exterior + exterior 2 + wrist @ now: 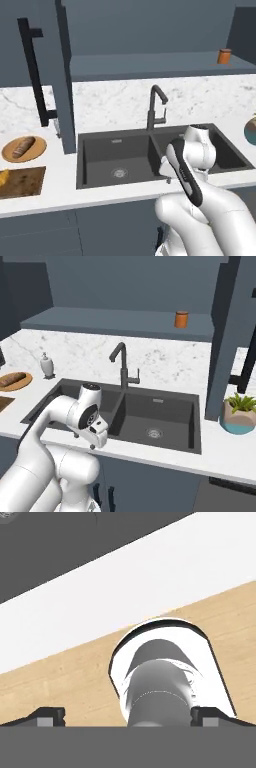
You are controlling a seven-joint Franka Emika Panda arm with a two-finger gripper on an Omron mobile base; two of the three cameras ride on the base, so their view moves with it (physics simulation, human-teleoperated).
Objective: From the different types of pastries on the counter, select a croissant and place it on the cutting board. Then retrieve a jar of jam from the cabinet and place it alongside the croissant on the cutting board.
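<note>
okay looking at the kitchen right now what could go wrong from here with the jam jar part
Two risks, as I judge it:
1. The jar stands high on the open cabinet shelf, behind the faucet; the arm could clip the faucet.
2. The gripper, fingers open and empty, hangs low before the counter, so the reach is long.

Counter (115, 107) plain white, polished; sink (110, 155) matt dark; cutting board (22, 181) rough wood.

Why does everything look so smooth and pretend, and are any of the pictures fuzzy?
Left base view: it's computer-drawn, so light is flat and even, the sink is plain dark grey without glints. Right base view: sharp too, with no shadow under the shelf holding the orange jar. Hand view: crisp edges, the open claw tips dark, nothing fuzzy.
</note>
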